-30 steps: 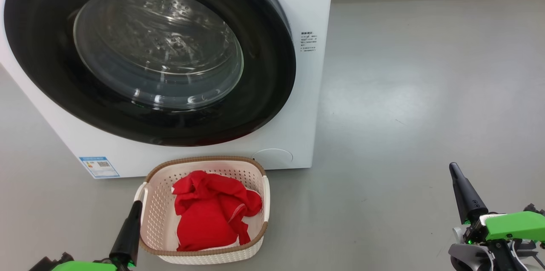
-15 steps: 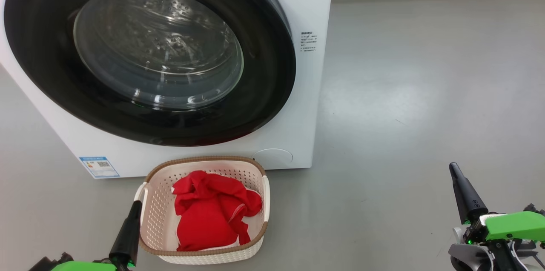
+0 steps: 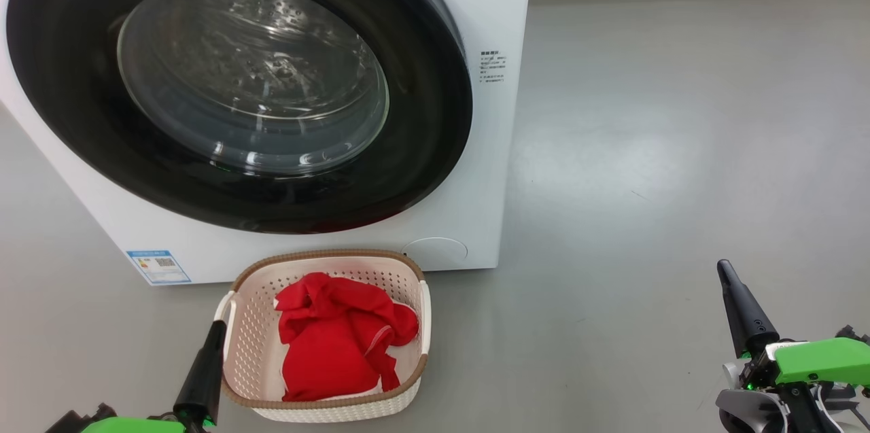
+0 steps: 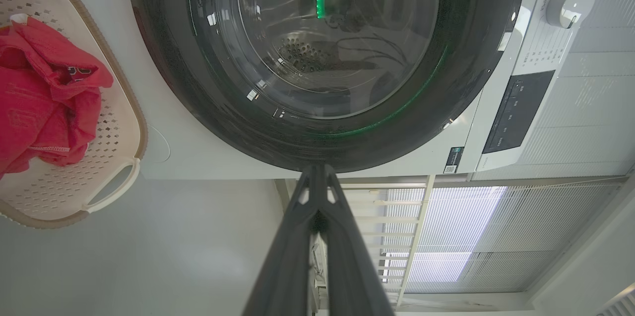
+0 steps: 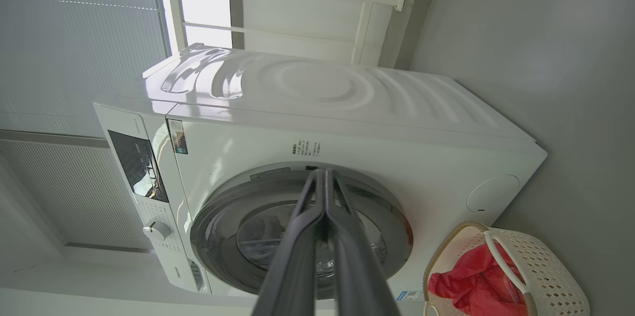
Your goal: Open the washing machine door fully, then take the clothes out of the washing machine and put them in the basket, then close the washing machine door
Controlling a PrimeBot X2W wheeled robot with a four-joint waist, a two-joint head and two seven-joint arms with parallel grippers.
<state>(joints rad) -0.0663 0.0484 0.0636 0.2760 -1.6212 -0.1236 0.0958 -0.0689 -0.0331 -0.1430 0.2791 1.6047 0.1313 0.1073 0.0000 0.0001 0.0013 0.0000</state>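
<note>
Directly behind the basket (image 3: 326,255) the way is blocked by the washing machine (image 3: 503,25), whose door (image 3: 435,147) is held shut against the front (the opening is sealed off by its window (image 3: 251,73)). The basket's inside is largely taken up by the red clothes (image 3: 333,344); a strip of bare plastic is left along its left side. To the basket's right a wide stretch of grey floor (image 3: 646,181) is left open. Just beside the basket's left wall the left gripper (image 3: 217,327) is placed, jaws pressed together, narrowing that side.
</note>
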